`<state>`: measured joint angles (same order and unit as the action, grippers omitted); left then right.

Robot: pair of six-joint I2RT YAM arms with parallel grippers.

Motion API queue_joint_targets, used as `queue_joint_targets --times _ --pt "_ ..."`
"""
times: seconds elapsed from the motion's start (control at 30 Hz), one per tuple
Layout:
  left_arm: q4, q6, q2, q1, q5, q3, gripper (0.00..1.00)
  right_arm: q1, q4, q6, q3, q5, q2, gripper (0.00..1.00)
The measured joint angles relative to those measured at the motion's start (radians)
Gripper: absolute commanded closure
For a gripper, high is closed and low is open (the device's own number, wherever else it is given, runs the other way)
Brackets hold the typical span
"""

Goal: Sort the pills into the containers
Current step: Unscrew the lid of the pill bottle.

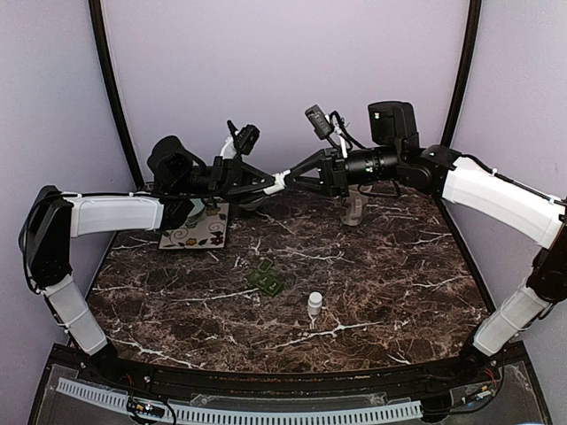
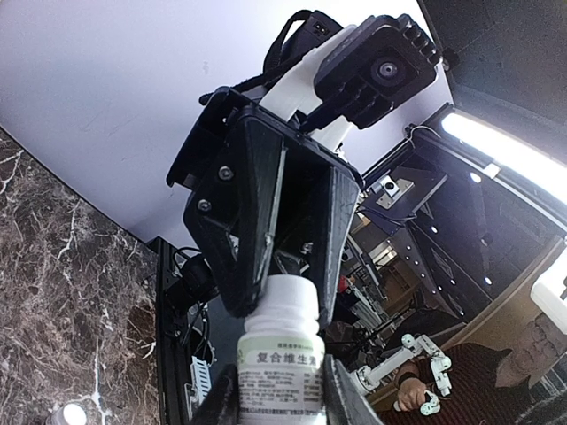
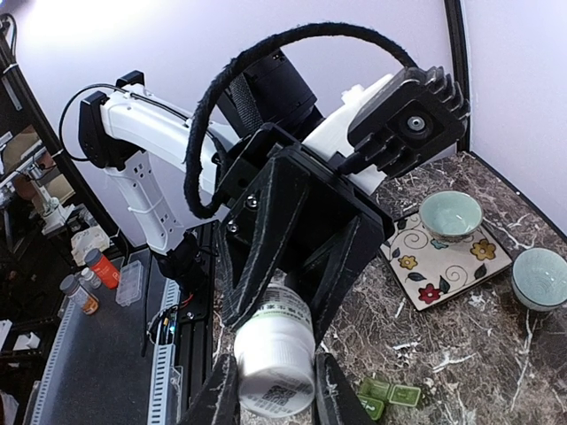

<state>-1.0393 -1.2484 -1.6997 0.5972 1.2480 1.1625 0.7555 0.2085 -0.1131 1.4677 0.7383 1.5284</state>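
Observation:
A white pill bottle [image 1: 283, 180] with a green-edged label hangs above the table's far middle, held between both arms. My left gripper [image 2: 282, 390] is shut on the labelled body of the bottle [image 2: 282, 354]. My right gripper [image 3: 273, 390] is shut on the cap end of the same bottle [image 3: 275, 350]. The containers [image 1: 267, 279], a small dark green box of lidded compartments, lie on the marble below and also show in the right wrist view [image 3: 390, 396]. No pills show in any view.
A small white bottle [image 1: 314, 305] stands on the marble near the containers. A floral tile [image 1: 195, 232] lies at the back left with a pale teal bowl [image 3: 450, 214] on it. Another teal bowl [image 3: 540, 276] sits beside it. A cream mug [image 1: 354, 208] stands at the back.

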Motion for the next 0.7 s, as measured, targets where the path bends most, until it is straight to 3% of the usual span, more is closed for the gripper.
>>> queue_joint_targets --times 0.23,0.7 --pt "-0.007 0.024 -0.001 0.001 0.010 0.000 1.00 0.002 0.005 -0.028 -0.001 0.000 0.000 0.45" --pt "0.098 0.174 0.017 0.002 0.010 0.000 1.00 0.002 0.005 -0.072 -0.001 -0.003 0.000 0.41"
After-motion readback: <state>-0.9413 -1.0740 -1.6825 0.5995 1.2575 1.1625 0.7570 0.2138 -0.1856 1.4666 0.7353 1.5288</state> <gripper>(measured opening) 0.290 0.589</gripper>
